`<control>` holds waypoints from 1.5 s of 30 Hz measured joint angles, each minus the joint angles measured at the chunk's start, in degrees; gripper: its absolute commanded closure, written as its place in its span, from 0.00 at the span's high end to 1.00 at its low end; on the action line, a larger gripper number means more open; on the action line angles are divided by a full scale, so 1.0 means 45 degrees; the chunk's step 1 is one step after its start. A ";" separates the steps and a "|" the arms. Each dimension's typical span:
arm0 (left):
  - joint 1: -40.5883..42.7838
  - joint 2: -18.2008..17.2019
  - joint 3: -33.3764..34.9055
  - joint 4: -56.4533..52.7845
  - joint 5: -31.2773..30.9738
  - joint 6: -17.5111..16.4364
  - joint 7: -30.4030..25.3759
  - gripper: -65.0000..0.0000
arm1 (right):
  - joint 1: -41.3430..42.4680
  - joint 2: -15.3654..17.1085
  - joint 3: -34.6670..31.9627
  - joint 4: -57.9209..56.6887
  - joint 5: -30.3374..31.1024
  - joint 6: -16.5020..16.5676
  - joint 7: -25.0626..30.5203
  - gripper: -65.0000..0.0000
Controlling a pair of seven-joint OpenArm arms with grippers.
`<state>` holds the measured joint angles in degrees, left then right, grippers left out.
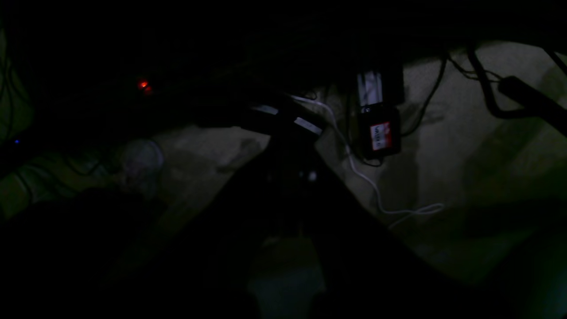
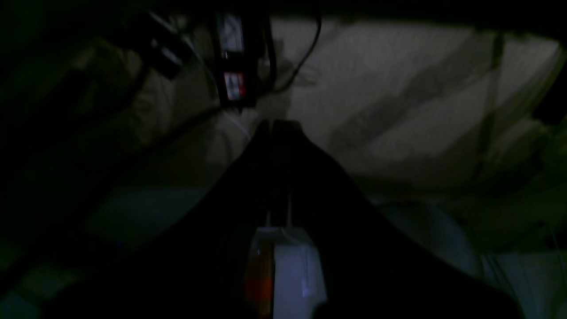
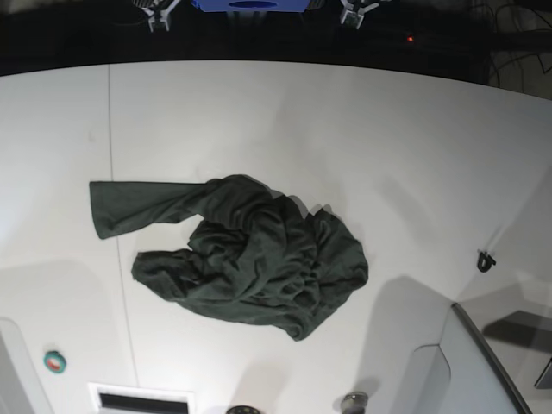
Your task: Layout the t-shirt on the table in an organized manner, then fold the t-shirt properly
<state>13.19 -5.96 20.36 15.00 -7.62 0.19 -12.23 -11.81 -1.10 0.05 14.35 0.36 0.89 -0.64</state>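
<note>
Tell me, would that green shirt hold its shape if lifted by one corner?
Probably not. The shirt lies crumpled in soft folds on the table, so it looks floppy and would likely drape and hang. One sleeve trails out flat, suggesting light fabric that would drag rather than slide as one piece.

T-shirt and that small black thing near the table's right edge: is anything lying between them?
No. The base view shows only bare white table between the crumpled t-shirt and the small black object.

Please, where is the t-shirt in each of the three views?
Base: t-shirt lies crumpled mid-table, one sleeve stretched left.
Left wrist: not in it; dark floor and cables only.
Right wrist: not in it.
Shared landmark: black box with a red label, in both wrist views only.
</note>
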 measured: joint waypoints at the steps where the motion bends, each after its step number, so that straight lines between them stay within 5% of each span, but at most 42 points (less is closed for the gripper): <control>1: 0.0005 0.0000 0.0000 0.0000 0.0000 0.0000 0.0000 0.00 | -0.0049 0.0000 0.0000 0.0005 0.0000 0.0000 0.0015 0.01; 10: 0.1103 -0.0729 0.0049 0.1316 0.0000 -0.0029 -0.0083 0.00 | -0.1729 -0.0019 0.0000 0.2331 -0.0034 0.0005 -0.0044 0.01; 17: 0.5401 -0.3245 0.0063 0.8009 0.0044 -0.0029 0.0272 0.00 | -0.5926 0.0364 0.0078 1.1055 -0.0112 -0.0209 -0.4512 0.01; 26: 0.8597 -0.5285 -0.0141 1.4727 -0.0126 0.0121 0.0350 0.00 | -0.9083 0.0223 0.0330 1.7495 0.0034 -0.0117 -0.6237 0.01; 32: 0.8854 -0.5989 -0.0131 1.8316 -0.0136 0.0015 0.0228 0.00 | -0.9437 0.0311 0.1336 2.1449 0.0053 -0.0097 -0.5892 0.01; 35: 0.8476 -0.5945 -0.0627 1.9220 -0.0097 0.0005 0.0539 0.00 | -0.8116 0.0291 0.1452 2.1653 -0.0049 -0.0107 -0.6363 0.03; 39: 0.6625 -0.4517 -0.1365 2.0040 -0.0719 -0.0097 0.2909 0.00 | -0.5440 0.1064 0.1365 2.1668 0.0092 0.0593 -0.6071 0.25; 42: 0.5372 -0.3759 -0.2147 2.0395 -0.1812 0.0063 0.5061 0.00 | -0.3813 0.1039 0.1491 2.1600 -0.0083 0.1603 -0.8281 0.57; 45: 0.4498 -0.3580 -0.2521 2.0186 -0.2521 0.0063 0.6713 0.19 | -0.1749 0.0991 0.1452 2.1012 0.0092 0.2783 -0.8927 0.78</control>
<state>33.43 -22.06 9.02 105.84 -18.96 0.47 17.98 -19.68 3.36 6.59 108.90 0.78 13.41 -40.82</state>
